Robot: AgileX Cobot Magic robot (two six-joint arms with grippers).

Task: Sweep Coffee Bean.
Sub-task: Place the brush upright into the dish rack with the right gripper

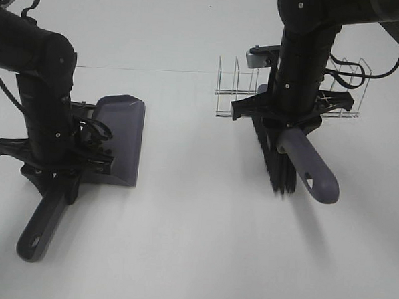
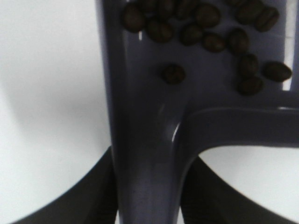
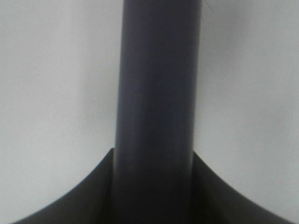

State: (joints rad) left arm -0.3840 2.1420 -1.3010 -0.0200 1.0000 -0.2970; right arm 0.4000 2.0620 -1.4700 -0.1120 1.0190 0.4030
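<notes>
The grey-purple dustpan point(image 1: 123, 135) lies flat on the white table at the left. My left gripper point(image 1: 54, 172) is shut on its handle point(image 1: 38, 228). In the left wrist view the coffee beans point(image 2: 205, 28) lie as a loose cluster inside the dustpan point(image 2: 140, 116), near where the handle joins. Some beans show in the high view. My right gripper point(image 1: 281, 123) is shut on the brush's grey handle point(image 1: 312, 169). The black bristles point(image 1: 272, 160) point down at the table. The right wrist view shows only the handle point(image 3: 156, 93) between the dark fingers point(image 3: 60, 205).
A metal wire rack point(image 1: 343, 97) stands on the table just behind the right arm. A thin line point(image 1: 143, 69) runs across the white table behind the dustpan. A wide stretch of bare table separates the dustpan from the brush.
</notes>
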